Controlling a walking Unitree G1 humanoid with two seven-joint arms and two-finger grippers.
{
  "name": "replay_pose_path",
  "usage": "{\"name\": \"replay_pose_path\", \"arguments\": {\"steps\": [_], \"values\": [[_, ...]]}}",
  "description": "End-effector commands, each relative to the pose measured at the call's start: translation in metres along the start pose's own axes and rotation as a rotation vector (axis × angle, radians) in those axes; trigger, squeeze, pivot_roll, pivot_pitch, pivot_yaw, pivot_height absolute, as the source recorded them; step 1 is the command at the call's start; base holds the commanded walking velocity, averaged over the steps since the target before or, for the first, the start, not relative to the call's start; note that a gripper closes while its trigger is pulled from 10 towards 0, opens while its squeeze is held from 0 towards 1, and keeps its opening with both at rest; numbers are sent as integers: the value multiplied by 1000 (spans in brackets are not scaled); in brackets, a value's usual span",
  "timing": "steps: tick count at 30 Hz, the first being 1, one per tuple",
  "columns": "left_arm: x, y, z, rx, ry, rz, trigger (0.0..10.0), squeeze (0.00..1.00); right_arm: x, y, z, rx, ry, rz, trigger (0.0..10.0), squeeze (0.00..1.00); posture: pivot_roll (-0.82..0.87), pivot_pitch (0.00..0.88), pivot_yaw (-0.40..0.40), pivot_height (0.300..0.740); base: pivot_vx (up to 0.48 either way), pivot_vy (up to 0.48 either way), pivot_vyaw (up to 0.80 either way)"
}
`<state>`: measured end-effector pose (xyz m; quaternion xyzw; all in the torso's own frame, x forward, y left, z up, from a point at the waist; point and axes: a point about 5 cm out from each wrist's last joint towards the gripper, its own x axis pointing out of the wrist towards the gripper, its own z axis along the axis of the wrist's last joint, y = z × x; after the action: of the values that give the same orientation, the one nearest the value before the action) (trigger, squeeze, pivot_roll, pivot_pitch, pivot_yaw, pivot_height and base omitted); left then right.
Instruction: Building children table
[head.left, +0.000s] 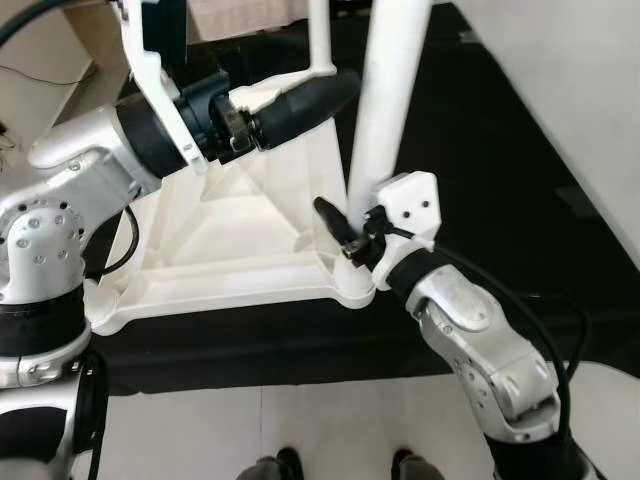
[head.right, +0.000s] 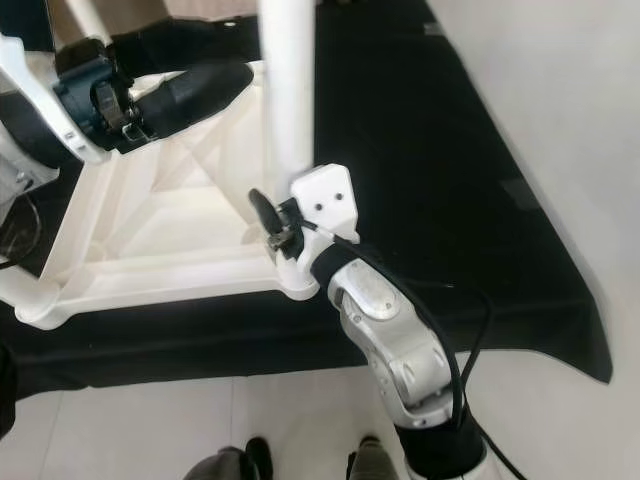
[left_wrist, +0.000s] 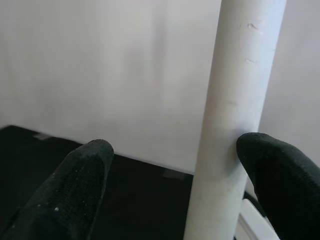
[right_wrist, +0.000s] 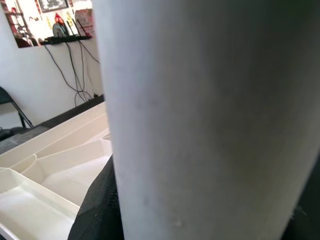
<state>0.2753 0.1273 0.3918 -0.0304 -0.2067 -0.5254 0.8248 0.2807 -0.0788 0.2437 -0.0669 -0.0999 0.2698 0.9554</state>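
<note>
Right hand (head.left: 350, 225) clenched low on white table leg (head.left: 385, 95), left hand (left_wrist: 175, 165) released beside it

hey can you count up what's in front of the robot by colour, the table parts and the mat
White: at least 4 – upright table legs, upside-down tabletop
Black: 1 – mat
Total: at least 5

White ribbed tabletop (head.left: 240, 235) lies upside down on the black mat (head.left: 480, 150), a round white leg (head.left: 390, 100) standing upright at its near right corner.
</note>
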Motion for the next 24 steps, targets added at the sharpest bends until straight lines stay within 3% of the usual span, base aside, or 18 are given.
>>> {"name": "replay_pose_path", "arguments": {"steps": [1,6,8,15,17,21,22,23,24], "values": [[0,2,-4,-33,37,-18,10000,0,2,4,-30,10,148,13,10000,0,-56,236,130,740,0,0,0],[7,2,-4,-72,56,-101,10000,0,5,6,-29,8,141,24,10000,0,-54,233,128,740,0,0,0],[15,-1,-2,-83,74,-191,10000,0,8,8,-29,9,136,38,10000,0,-55,232,127,740,0,0,0],[26,-9,5,-78,81,-305,10000,0,10,11,-28,10,133,53,10000,0,-55,231,127,740,0,0,0],[29,-12,8,-42,97,-333,10000,0,11,12,-28,11,130,58,10000,0,-54,228,127,740,0,0,0],[30,-11,8,25,125,-301,10000,0,12,12,-28,12,127,65,10000,0,-53,226,126,740,0,0,0],[37,1,-4,139,203,-132,10000,0,13,13,-27,15,122,75,10000,0,-51,222,121,740,0,0,0],[37,1,-4,139,203,-132,10000,0,13,13,-27,15,122,75,10000,0,-51,222,121,740,0,0,0],[40,7,-8,173,223,-66,7176,0,14,14,-27,15,120,78,10000,0,-51,222,121,740,0,0,0]]}}
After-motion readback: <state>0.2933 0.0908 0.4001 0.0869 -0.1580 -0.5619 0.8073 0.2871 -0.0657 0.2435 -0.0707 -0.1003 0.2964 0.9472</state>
